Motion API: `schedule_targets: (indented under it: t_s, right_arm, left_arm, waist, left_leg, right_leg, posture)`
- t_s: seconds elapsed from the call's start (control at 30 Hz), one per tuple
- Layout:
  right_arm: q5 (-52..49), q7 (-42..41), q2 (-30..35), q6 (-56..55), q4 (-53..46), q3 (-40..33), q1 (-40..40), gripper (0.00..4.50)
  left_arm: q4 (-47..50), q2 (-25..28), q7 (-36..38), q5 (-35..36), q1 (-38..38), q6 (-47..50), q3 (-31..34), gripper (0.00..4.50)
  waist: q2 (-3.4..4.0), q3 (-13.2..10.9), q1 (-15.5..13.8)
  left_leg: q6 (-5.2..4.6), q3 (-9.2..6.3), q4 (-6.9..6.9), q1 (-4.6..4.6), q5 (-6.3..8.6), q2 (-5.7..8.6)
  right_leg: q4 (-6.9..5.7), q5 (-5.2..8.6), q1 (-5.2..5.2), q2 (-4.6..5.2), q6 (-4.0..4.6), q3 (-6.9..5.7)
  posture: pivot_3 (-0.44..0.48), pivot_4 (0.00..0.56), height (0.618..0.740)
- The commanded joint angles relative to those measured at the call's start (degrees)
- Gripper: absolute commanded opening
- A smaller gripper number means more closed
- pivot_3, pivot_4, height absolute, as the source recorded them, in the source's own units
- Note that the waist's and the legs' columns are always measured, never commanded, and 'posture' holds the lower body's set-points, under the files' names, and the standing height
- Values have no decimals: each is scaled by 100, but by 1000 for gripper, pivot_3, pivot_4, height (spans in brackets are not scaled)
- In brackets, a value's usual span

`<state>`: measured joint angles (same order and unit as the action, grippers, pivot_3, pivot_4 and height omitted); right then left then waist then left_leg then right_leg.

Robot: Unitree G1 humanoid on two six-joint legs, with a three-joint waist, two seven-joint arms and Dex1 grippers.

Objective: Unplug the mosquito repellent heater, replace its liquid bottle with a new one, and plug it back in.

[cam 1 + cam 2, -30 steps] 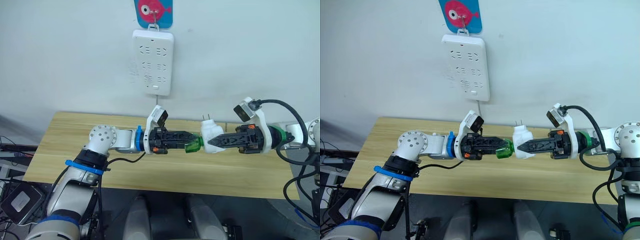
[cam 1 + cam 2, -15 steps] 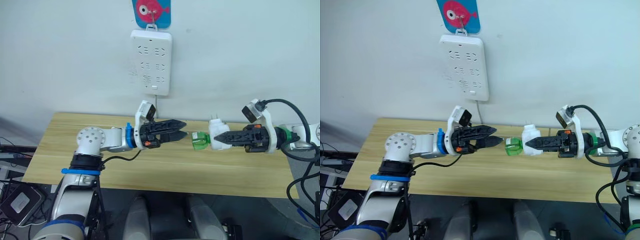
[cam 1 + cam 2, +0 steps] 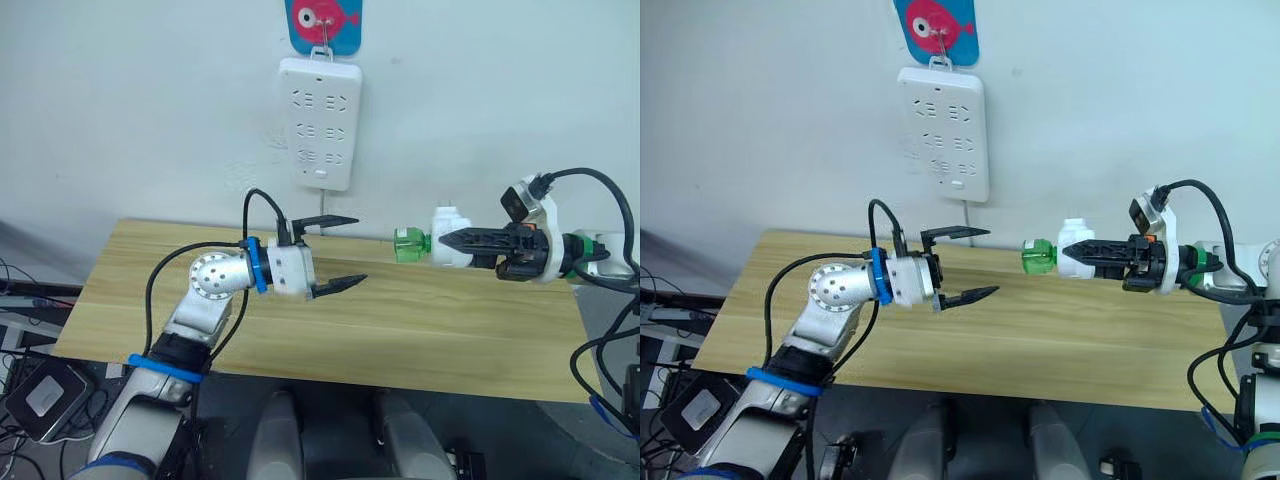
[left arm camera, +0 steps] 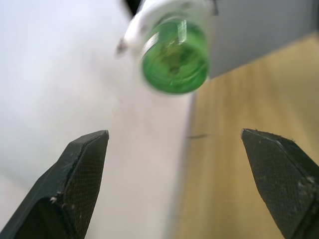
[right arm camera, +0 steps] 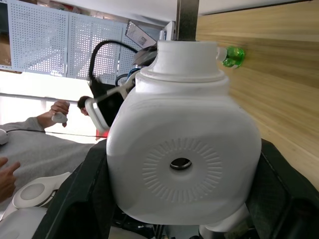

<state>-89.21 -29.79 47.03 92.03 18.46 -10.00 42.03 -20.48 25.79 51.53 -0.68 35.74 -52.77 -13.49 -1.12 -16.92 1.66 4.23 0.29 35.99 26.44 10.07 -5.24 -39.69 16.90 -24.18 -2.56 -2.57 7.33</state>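
Note:
The white mosquito repellent heater (image 3: 446, 222) hangs above the table's right half, and my right gripper (image 3: 455, 241) is shut on it. A green liquid bottle (image 3: 408, 244) sticks out of the heater toward my left arm. The right wrist view faces the heater's (image 5: 184, 159) round vent hole. My left gripper (image 3: 358, 248) is open over the table's middle, a short way from the bottle. Its wrist view looks at the bottle's round green base (image 4: 174, 55) between the spread fingers (image 4: 75, 184).
A white power strip (image 3: 323, 125) hangs on the wall under a pink fish hook (image 3: 322, 18). The wooden table (image 3: 400, 330) runs below both arms. A small green thing (image 5: 232, 56) lies on the tabletop. A person's hand (image 5: 60, 107) and grey sleeve appear behind.
My left gripper let go of the green bottle, opened wide and drew back to the left. My right gripper carried the heater, with the bottle in it, toward the wall.

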Motion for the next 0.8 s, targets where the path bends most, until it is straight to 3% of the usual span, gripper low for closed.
schedule_targets:
  t_s: [0.03,0.2,0.43,0.7,0.8]
  right_arm:
    - [-401,75,25,47,-85,-70,125,2987]
    - [-674,247,-21,47,-165,10,89,2987]
    - [-997,469,-76,-16,-294,144,4,2987]
    - [-1260,675,-47,-145,-340,229,-50,2987]
    - [-1347,726,-10,-193,-366,257,-83,2987]
  left_arm:
    - [-751,-129,-737,-950,418,-1707,239,4461]
    - [-1361,-314,-1618,-1858,812,-2435,371,4461]
    - [-1612,-491,-2610,-2765,1143,-2693,364,4461]
    - [-1658,-517,-3395,-3261,1372,-2885,182,4461]
    - [-1700,-448,-3538,-3314,1378,-2988,72,3951]
  waist:
    - [0,0,-1]
    - [0,0,4]
    - [0,1,6]
    - [1,1,9]
    - [1,1,10]
  left_leg:
    - [0,-5,1,3,0,1]
    - [-8,-14,-2,6,4,2]
    - [-8,-23,6,6,4,4]
    - [-7,-24,8,5,3,5]
    - [-7,-25,7,5,3,5]
  right_leg:
    - [2,-1,0,1,-2,-5]
    - [-5,-2,0,1,-4,-15]
    - [-26,-3,0,1,-4,-23]
    - [-28,-5,1,2,-8,-23]
    - [-28,-5,1,2,-7,-25]
  posture:
    - [-40,297,740]
    - [-39,293,740]
    - [-36,288,740]
    - [-40,287,740]
    - [-43,285,740]
